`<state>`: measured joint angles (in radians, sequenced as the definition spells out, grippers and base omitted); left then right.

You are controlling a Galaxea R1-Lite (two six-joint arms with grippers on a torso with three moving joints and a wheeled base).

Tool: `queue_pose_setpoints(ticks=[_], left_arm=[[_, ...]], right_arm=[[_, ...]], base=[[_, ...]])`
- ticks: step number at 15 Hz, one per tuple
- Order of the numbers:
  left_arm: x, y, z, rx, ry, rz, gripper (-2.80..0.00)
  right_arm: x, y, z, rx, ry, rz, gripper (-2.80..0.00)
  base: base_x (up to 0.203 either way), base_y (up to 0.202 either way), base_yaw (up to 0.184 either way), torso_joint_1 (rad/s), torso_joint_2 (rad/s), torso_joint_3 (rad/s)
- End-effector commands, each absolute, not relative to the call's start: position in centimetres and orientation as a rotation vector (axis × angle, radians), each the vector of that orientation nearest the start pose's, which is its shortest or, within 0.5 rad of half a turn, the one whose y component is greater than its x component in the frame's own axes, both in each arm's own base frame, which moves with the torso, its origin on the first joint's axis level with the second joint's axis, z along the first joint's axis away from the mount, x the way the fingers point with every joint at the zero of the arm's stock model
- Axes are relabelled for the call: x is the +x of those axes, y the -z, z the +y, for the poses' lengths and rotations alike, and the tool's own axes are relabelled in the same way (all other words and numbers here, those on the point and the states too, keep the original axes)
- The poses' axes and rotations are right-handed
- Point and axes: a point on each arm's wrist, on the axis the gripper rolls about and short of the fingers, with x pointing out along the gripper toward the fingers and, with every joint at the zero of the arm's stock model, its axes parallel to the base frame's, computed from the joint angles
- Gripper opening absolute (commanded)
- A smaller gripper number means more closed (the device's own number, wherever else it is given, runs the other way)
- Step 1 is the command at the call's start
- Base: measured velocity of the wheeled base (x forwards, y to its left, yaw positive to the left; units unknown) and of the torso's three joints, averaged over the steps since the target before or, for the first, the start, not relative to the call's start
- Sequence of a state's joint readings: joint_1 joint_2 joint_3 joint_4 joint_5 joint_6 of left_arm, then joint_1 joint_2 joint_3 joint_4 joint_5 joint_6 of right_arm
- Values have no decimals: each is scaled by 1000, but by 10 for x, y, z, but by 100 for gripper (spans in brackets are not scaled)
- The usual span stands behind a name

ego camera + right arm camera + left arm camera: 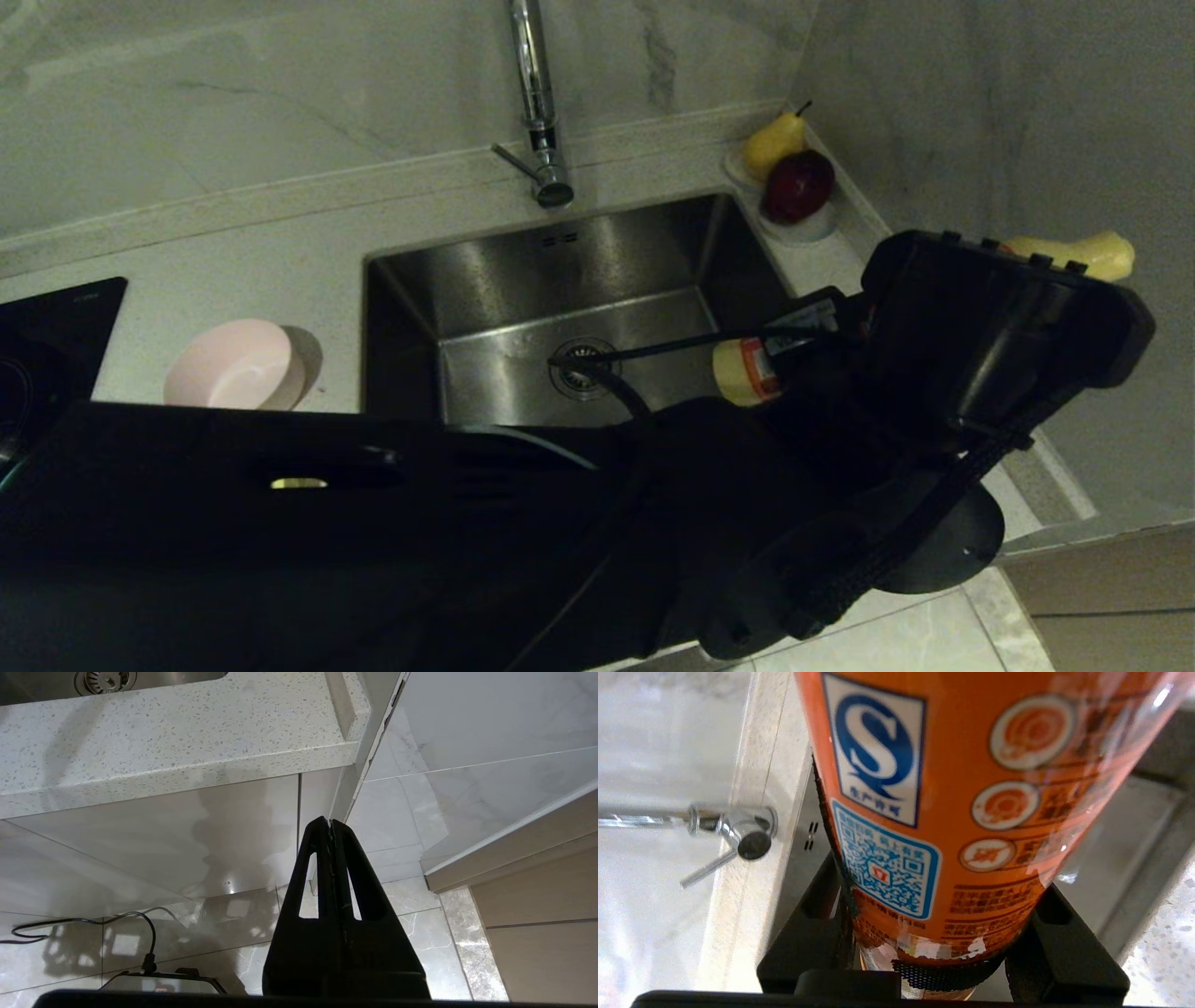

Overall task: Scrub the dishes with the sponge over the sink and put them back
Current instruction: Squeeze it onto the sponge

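I see the sink set in the bench under my left gripper, whose jaws clamp an orange-labelled bottle, the pink bowl well apart from them on the bench, and my right gripper low beside the bench edge, jaws pressed together.

Orange bottle cropped above; sink front behind arm.

A pale pink bowl stands upright on the counter left of the sink.
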<state>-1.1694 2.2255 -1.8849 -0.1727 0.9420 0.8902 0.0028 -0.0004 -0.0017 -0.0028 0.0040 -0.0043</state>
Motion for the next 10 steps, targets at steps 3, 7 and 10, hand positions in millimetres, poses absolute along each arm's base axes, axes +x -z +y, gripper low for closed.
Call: queue_pose_setpoints(ticks=[3, 7, 10], left_arm=[[203, -218, -433, 1131, 229, -50, -280], [203, -218, -435, 1266, 216, -79, -280], [205, -210, -436, 1332, 152, -35, -280]], right_arm=[[-23, -76, 0, -5, -8, -5, -280], [-23, -76, 0, -5, -8, -5, -280], [-23, -76, 0, -5, -8, -5, -280]], base=[[0, 0, 0, 0, 0, 0], [0, 0, 0, 0, 0, 0], [0, 0, 0, 0, 0, 0]])
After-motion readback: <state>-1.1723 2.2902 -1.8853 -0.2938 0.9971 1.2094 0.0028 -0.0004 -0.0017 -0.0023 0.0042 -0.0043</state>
